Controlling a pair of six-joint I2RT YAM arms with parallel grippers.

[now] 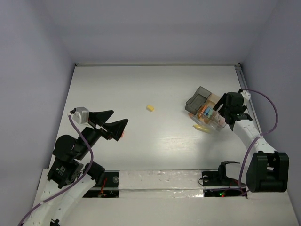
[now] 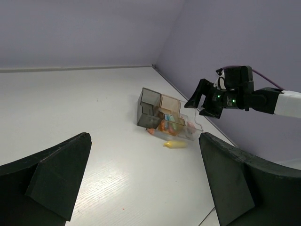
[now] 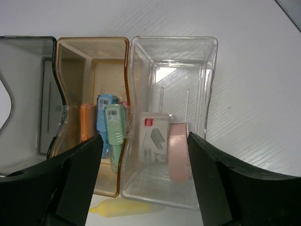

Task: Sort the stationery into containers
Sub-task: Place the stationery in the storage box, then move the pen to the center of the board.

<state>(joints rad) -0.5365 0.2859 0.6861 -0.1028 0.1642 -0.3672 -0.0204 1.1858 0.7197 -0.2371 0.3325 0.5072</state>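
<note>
The containers (image 3: 169,52) are a joined row: a smoky dark bin (image 3: 23,89), a tan bin (image 3: 91,61) and a clear bin. Orange (image 3: 87,123), blue (image 3: 104,110) and green (image 3: 114,129) stationery pieces stand in the tan bin. A white staple box (image 3: 155,139) and a pink piece (image 3: 178,153) lie in the clear bin. My right gripper (image 3: 143,183) hangs open just over the clear bin, and the pink piece lies close to its right finger. A yellow piece (image 3: 124,207) lies on the table beside the bins. Another yellow piece (image 1: 150,108) lies mid-table. My left gripper (image 1: 120,117) is open and empty, far to the left.
The bins (image 1: 204,109) stand near the table's right edge, by the right wall. A small orange piece (image 2: 150,131) rests on the table against the dark bin. The white table (image 1: 155,150) stretches between the two arms.
</note>
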